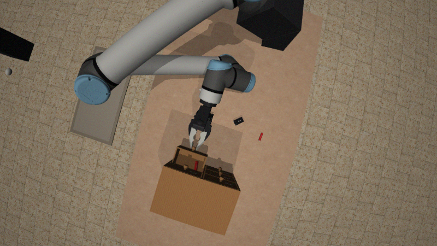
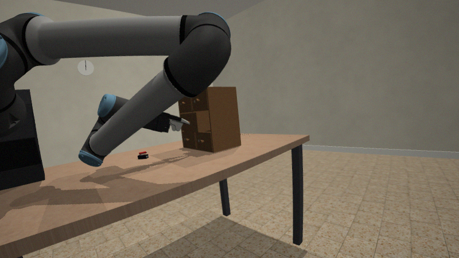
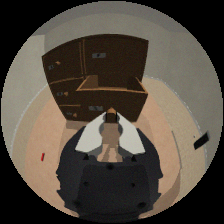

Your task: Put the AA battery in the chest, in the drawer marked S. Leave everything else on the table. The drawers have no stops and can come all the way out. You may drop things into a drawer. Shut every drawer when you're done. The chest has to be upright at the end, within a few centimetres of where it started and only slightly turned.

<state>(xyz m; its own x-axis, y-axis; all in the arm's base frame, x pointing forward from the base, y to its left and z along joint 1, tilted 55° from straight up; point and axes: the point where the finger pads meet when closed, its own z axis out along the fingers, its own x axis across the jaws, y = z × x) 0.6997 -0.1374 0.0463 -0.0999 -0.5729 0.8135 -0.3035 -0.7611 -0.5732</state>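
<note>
The wooden chest [image 1: 195,201] [image 2: 224,118] [image 3: 122,67] stands upright on the table. One wide drawer [image 3: 117,100] in its middle row is pulled partly out; its label is too blurred to read. A red cylinder [image 1: 196,165], which looks like a battery, lies inside that drawer. My gripper [image 1: 194,148] [image 2: 188,122] [image 3: 111,113] is shut on the open drawer's knob, in front of the drawer's face. The other drawers look shut.
A second red cylinder [image 1: 260,136] [image 2: 142,152] [image 3: 43,157] and a small black box [image 1: 238,121] [image 2: 143,156] lie on the table in front of the chest, to one side of the gripper. Knobs of other drawers stick out beside and above the open drawer.
</note>
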